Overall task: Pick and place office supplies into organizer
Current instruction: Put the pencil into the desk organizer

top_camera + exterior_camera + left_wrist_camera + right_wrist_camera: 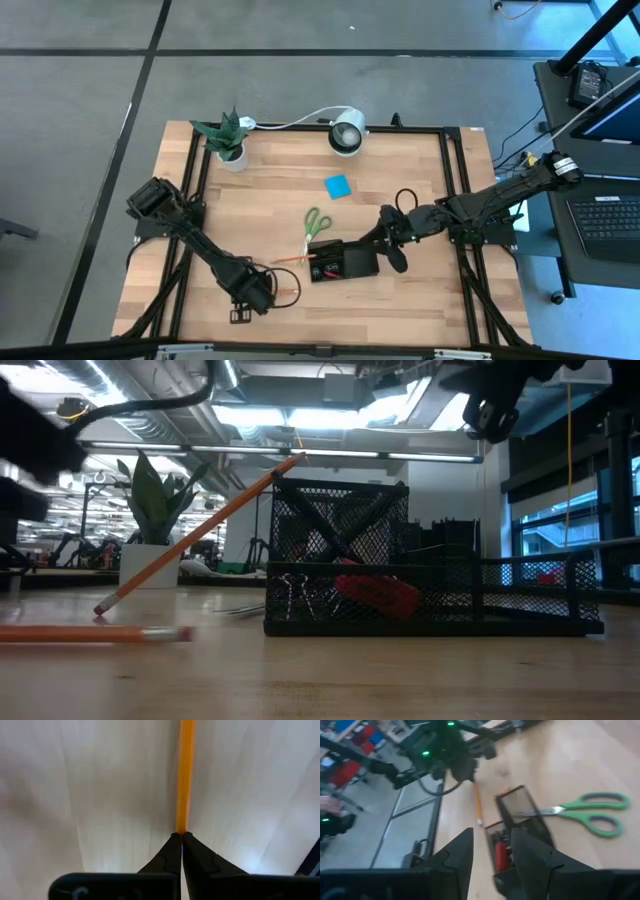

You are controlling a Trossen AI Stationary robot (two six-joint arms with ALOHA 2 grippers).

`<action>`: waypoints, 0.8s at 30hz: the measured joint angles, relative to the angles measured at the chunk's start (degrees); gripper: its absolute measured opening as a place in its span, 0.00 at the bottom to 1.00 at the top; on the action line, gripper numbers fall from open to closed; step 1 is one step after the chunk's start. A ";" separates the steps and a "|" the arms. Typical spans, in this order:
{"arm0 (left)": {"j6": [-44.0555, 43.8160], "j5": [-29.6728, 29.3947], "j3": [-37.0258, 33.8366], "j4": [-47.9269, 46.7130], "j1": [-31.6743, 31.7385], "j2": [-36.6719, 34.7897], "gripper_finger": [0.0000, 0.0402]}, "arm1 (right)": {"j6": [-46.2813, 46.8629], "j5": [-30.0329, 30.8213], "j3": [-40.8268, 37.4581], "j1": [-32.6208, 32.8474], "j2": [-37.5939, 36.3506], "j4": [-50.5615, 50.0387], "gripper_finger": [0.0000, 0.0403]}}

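My left gripper (258, 290) stands at the table's near left, pointing down and shut on an orange pencil (186, 775). A second orange pencil (200, 525) leans with its upper end on the organizer's taller part (340, 550), eraser end down by the table. The black mesh organizer (340, 262) holds a red piece (380, 595). My right gripper (492, 855) hovers open above the organizer's right end (385, 250) with nothing between its fingers. Green-handled scissors (315, 225) and a blue sticky-note pad (337, 186) lie flat on the table beyond it. My left gripper pinches one end of the pencil (181, 827) between its two fingertips, coming from above and pointing down. The pencil runs straight out from the fingertips, low over the wood. I cannot tell whether it rests on the table.
A potted green plant (230, 140) and a white round lamp (347, 133) stand at the far edge. A pencil (95, 632) shows level at the table's near left in the low view, its left part out of the picture. Bare wood lies around the pad.
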 joint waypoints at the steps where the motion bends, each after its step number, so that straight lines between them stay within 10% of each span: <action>1: 0.53 -0.55 0.00 1.35 0.36 -0.02 0.01 | 0.00 0.01 0.00 0.75 0.00 0.48 0.33; 24: 3.25 -8.76 2.79 26.65 2.84 7.18 0.01 | -1.04 18.61 0.04 21.72 21.78 7.10 0.28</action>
